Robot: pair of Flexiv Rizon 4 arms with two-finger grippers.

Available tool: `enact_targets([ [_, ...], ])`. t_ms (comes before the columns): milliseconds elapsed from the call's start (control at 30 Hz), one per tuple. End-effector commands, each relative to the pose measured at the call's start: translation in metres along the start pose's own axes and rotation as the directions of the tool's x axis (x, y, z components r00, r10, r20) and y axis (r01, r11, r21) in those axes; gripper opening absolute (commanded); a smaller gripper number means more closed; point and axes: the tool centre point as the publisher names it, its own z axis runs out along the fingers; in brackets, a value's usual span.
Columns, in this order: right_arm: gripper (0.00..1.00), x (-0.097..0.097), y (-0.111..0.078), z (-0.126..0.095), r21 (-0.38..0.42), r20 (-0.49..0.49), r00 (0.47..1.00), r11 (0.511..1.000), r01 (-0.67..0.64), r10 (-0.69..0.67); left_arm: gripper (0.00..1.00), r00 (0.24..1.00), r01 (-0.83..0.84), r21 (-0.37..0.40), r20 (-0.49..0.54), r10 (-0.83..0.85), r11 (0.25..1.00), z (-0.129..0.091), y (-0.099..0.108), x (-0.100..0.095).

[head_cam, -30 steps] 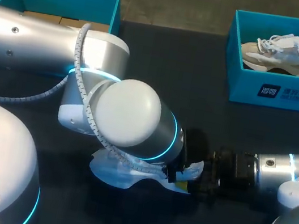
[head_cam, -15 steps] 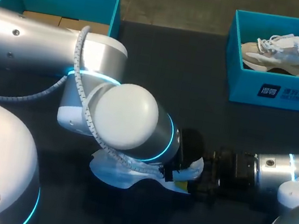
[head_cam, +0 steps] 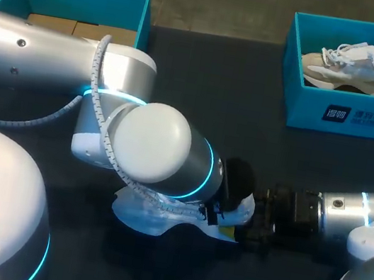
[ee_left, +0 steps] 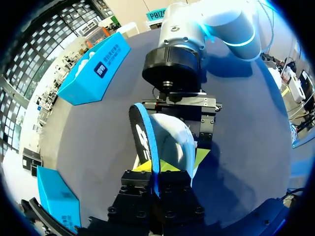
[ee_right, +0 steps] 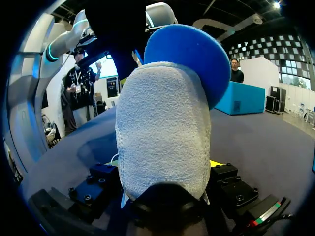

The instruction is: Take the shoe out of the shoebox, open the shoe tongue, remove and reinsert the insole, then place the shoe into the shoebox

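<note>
The shoe [head_cam: 149,218] is out of its box and lies on the table [head_cam: 204,78] near the front middle, mostly hidden under the left arm's wrist, with the two arms meeting over it head-on. The right gripper [ee_right: 166,162] is clamped on the shoe: the pale fleecy body fills the gap between its fingers, with a yellow tip showing at each side. The left gripper [ee_left: 156,167] looks closed on the insole [ee_left: 142,135], a thin blue-edged slab standing on edge, with yellow flanking it closely on both sides. Seen from the left wrist, the insole rises out of those tips, pressed against the flank of the shoe. Its long axis rises steeply across the line joining the two grippers. From the right wrist, its rounded blue end stands up behind the shoe. I judge this to be the insole step, though I cannot tell whether it is coming out or going back in. Either way the move is a slide along that long axis. The left arm owns the insole and the right arm only braces, so any twist off the axis would probably buckle the slab against the shoe's opening. The teal box [head_cam: 353,114] at the far right, which holds another shoe, sits well apart.
</note>
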Motion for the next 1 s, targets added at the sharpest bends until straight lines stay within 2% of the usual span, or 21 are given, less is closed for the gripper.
enact_targets([
  [33, 0.00, 0.001, 0.000, 0.001, 0.003, 0.001, 1.000, 1.000, 0.000, 0.000, 0.00, 1.000, 0.002, 0.019, -0.012, -0.002, 1.000, -0.006, 0.003, -0.006],
  [333, 0.00, 0.001, 0.000, 0.001, 0.003, 0.001, 1.000, 1.000, 0.000, 0.000, 0.00, 1.000, -0.007, 0.041, -0.008, 0.007, 0.999, -0.005, -0.009, -0.007],
  [400, 0.00, 0.001, 0.000, 0.001, 0.003, 0.001, 1.000, 1.000, 0.000, 0.000, 0.24, 1.000, -0.008, 0.040, -0.010, 0.008, 0.999, -0.003, -0.009, -0.005],
  [433, 0.00, 0.001, 0.000, 0.001, 0.003, 0.001, 1.000, 1.000, 0.000, 0.000, 0.31, 1.000, -0.008, 0.040, -0.011, 0.009, 0.999, -0.003, -0.008, -0.004],
  [467, 0.00, 0.001, 0.000, 0.001, 0.003, 0.001, 1.000, 1.000, 0.000, 0.000, 0.36, 1.000, -0.009, 0.039, -0.011, 0.010, 0.999, -0.002, -0.008, -0.003],
  [567, 0.00, 0.001, 0.000, 0.001, 0.003, 0.001, 1.000, 1.000, 0.000, 0.000, 0.42, 1.000, -0.012, 0.033, -0.013, 0.013, 0.999, 0.001, -0.006, -0.001],
  [900, 0.00, 0.001, 0.000, 0.001, 0.003, 0.001, 1.000, 1.000, 0.000, 0.000, 0.40, 1.000, -0.003, 0.020, -0.014, 0.004, 1.000, 0.007, -0.003, 0.002],
  [1000, 0.00, 0.001, 0.000, 0.001, 0.003, 0.001, 1.000, 1.000, 0.000, 0.000, 0.37, 1.000, 0.002, 0.019, -0.017, -0.002, 1.000, 0.009, -0.004, 0.001],
])
